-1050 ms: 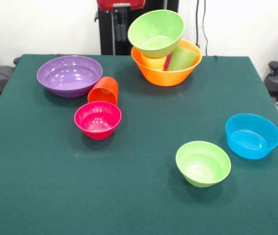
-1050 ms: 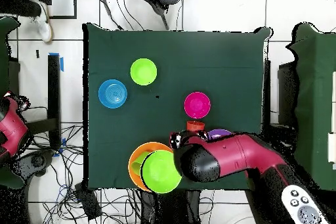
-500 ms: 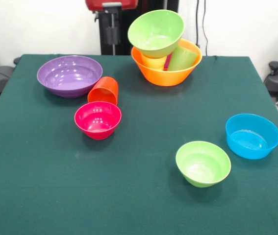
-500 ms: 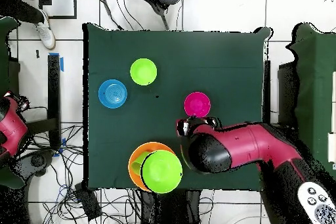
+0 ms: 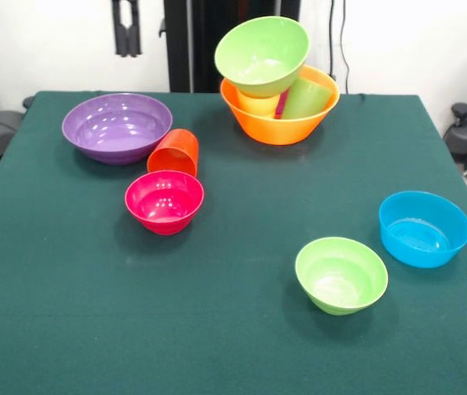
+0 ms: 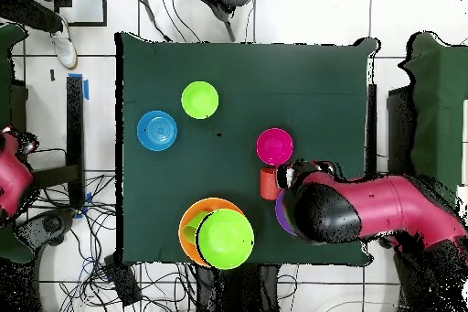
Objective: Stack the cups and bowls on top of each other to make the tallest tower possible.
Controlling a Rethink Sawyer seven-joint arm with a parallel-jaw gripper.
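The tower stands at the table's far side: a large orange bowl [image 5: 276, 123] holds a yellow cup [image 5: 258, 104], a light green cup [image 5: 305, 99] and a sliver of a magenta cup [image 5: 282, 103]. A large light green bowl [image 5: 262, 53] rests tilted on them. The orange-red cup [image 5: 175, 152] lies on its side between the wide purple bowl [image 5: 117, 126] and the small pink-red bowl [image 5: 165, 200]. A small green bowl [image 5: 341, 273] and a blue bowl [image 5: 424, 228] sit nearer, to the right. My gripper [image 5: 126, 49] hangs closed and empty, high behind the purple bowl. In the overhead view my arm [image 6: 366, 212] covers most of the purple bowl [image 6: 281, 217].
The green table [image 5: 217, 329] has its far edge just behind the purple bowl and the tower. In the overhead view a person's shoe [image 6: 62, 38] shows beyond the table's top left corner, and cables lie on the floor around the table.
My gripper has swung from beside the tower to above the purple bowl, leftward in the front view. In the overhead view the arm now uncovers the orange-red cup and hides the purple bowl.
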